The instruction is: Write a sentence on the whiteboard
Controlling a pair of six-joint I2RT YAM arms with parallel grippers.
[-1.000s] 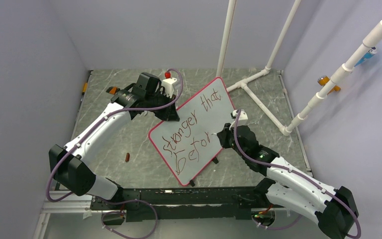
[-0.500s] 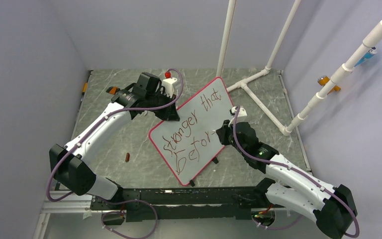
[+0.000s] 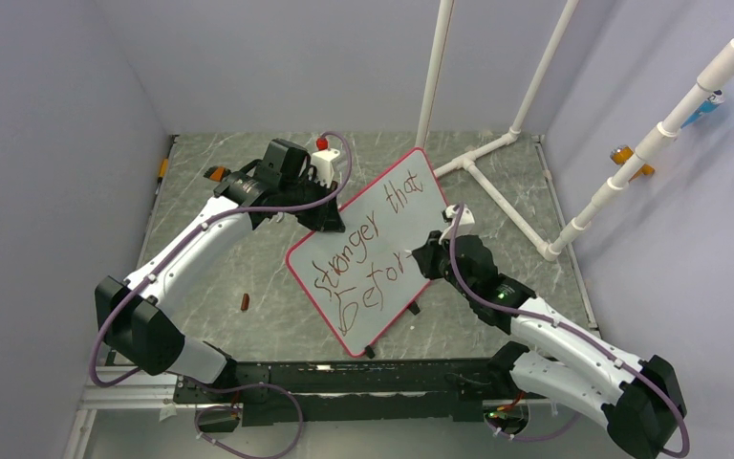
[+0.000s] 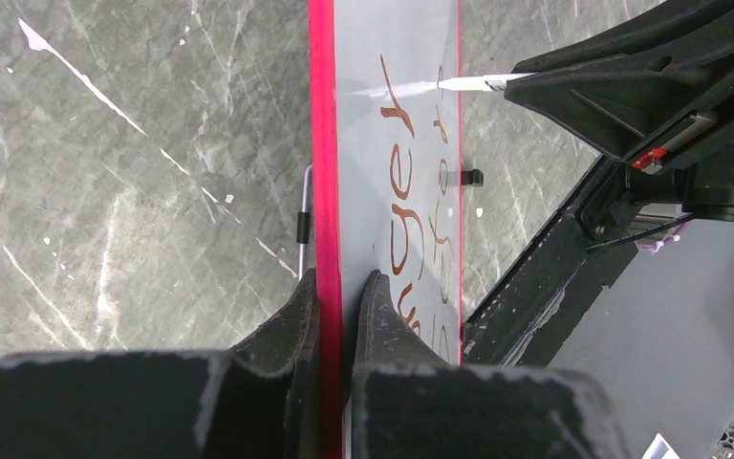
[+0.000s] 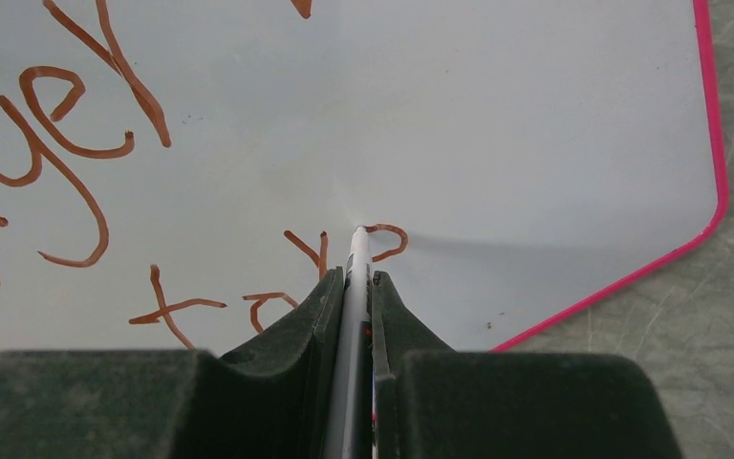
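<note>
The whiteboard (image 3: 382, 225) stands tilted on the marble floor, white with a pink-red rim. The dark-red sentence (image 3: 368, 258) reads "stronger that" over "befor" plus a fresh curl. My left gripper (image 3: 330, 222) is shut on the board's upper left edge; in the left wrist view (image 4: 336, 287) its fingers pinch the red rim (image 4: 323, 172). My right gripper (image 3: 427, 256) is shut on a white marker (image 5: 354, 287). The marker tip (image 5: 359, 230) touches the board at the end of the lower line, by the fresh curl (image 5: 387, 239).
A white pipe frame (image 3: 497, 153) stands behind the board at the right. A small brown piece (image 3: 245, 303) lies on the floor at the left. A red-topped white piece (image 3: 322, 148) sits by the left wrist. A black rail (image 3: 344, 378) runs along the near edge.
My right gripper has shifted slightly left and up along the lower line, and a new curved stroke has appeared after "befor". The left gripper and board have not moved.
</note>
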